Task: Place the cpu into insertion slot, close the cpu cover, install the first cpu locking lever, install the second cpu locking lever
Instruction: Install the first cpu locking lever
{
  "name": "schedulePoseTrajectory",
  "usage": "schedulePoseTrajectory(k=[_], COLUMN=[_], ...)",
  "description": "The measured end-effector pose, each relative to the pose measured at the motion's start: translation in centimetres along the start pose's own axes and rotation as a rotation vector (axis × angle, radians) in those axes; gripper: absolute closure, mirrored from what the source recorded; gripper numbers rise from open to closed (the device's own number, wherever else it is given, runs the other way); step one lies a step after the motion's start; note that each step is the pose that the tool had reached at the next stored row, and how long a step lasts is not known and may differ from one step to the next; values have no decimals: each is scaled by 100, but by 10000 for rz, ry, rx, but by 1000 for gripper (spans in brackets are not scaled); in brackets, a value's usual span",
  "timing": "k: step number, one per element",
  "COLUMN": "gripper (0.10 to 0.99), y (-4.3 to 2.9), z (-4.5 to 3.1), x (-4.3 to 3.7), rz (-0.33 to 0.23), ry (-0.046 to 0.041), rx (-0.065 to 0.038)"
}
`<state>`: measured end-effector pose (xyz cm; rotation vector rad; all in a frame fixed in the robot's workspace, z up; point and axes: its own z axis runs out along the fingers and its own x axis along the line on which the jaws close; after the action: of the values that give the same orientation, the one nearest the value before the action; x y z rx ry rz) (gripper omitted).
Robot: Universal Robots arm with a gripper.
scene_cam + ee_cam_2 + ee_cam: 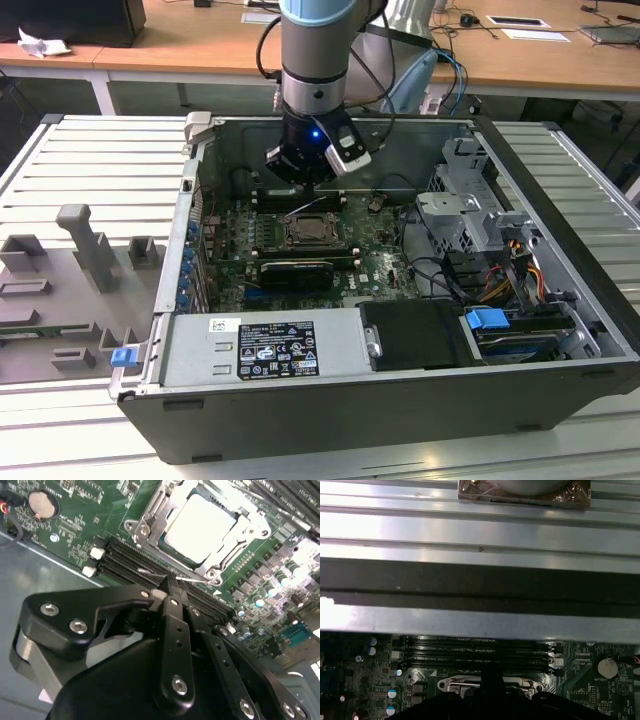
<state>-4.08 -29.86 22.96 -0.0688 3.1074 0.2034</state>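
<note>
Silver-beige metal of the cpu (pixel 200 527) shows seated in the insertion slot (pixel 312 233), framed by the cpu cover (pixel 231 547), which appears to lie flat over it, the chip's face visible through its window. In the exterior view the socket lies at 6 o'clock from the end effector (pixel 312 180), near it, inside the open computer case (pixel 300 420) on the slatted bench (pixel 90 170).

Hazards noted:
- A thin locking lever wire (pixel 194 580) runs right up to the tip of the end effector. The wire is springy and narrow. In my judgement it could slip off the tip and snap back if the push is off-line.
- The black memory slots (pixel 130 562) lie between the end effector and the socket. A slip or an over-deep descent could drive the tips into them or into the green board.
- If the cover is not fully down, forcing a lever could load the chip unevenly. Its seating cannot be confirmed from here.

End effector: in the second wrist view (pixel 171 586) the fingers are clenched together, no gap visible, with nothing bulky between them. The tips meet the lever wire. Whether the wire is pinched or merely pressed against, I cannot tell.
</note>
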Motion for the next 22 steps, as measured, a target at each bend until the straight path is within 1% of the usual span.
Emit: schedulePoseTrajectory(k=[3, 7, 12, 13, 16, 22], gripper=[980, 980, 980, 980, 980, 980], y=[18, 38, 31, 27, 21, 17], z=[29, 85, 171, 203, 247, 270], x=[-26, -86, -153, -169, -181, -184], rz=[-43, -106, -119, -120, -119, -121], ry=[9, 19, 27, 26, 27, 31], rx=[2, 2, 2, 1, 1, 26])
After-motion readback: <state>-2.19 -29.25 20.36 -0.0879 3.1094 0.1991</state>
